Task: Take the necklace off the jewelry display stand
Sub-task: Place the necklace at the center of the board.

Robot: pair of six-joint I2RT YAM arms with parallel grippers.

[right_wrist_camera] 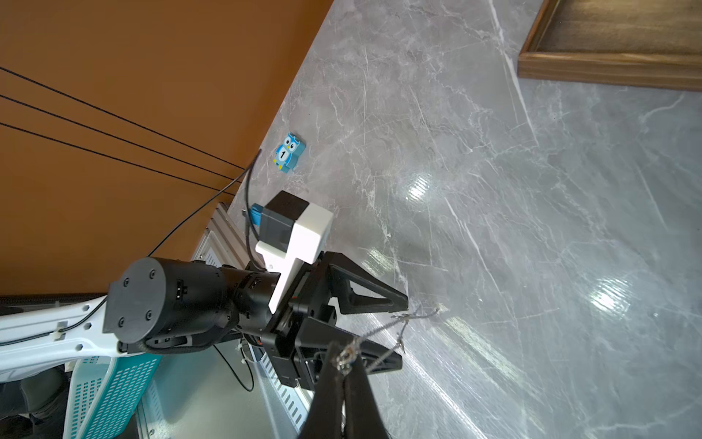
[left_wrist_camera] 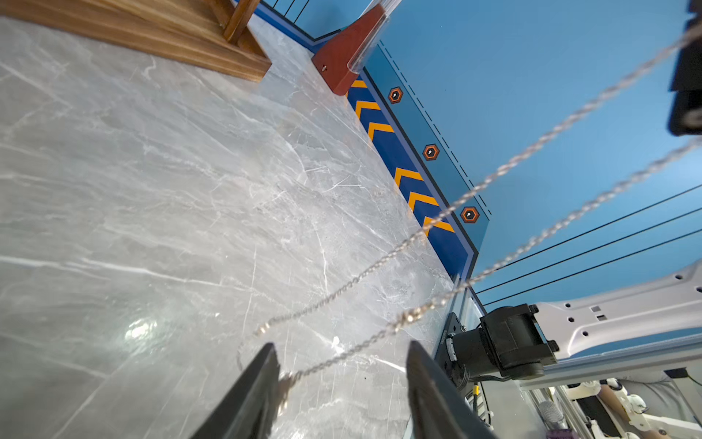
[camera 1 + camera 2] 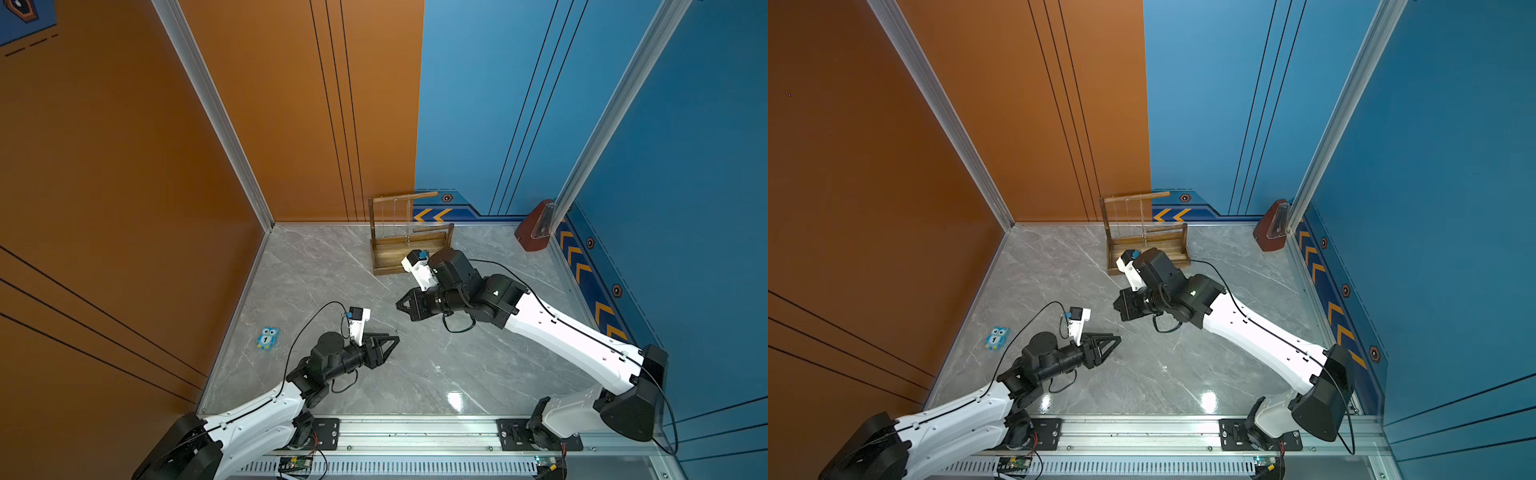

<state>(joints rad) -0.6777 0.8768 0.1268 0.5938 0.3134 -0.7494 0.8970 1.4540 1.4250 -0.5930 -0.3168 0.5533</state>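
Observation:
The brown wooden jewelry display stand (image 3: 386, 269) (image 3: 1179, 255) stands at the back of the table, with thin chains (image 3: 409, 220) hanging from its long crossbar. My right gripper (image 1: 343, 355) (image 3: 399, 306) hovers in front of the stand, shut on the silver necklace (image 1: 380, 331). Two strands of the necklace (image 2: 456, 205) run down from it to my left gripper (image 2: 342, 351) (image 3: 394, 347), which is open. One strand's end lies against the inner face of one of the left fingers (image 2: 266, 380). A corner of the stand's tray shows in both wrist views (image 2: 152, 32) (image 1: 607, 70).
A blue owl block (image 3: 267, 337) lies near the orange wall at the left. A red-brown wedge (image 3: 534, 228) stands in the back right corner. An aluminium rail (image 3: 415, 432) carrying both arm bases runs along the front edge. Walls close three sides.

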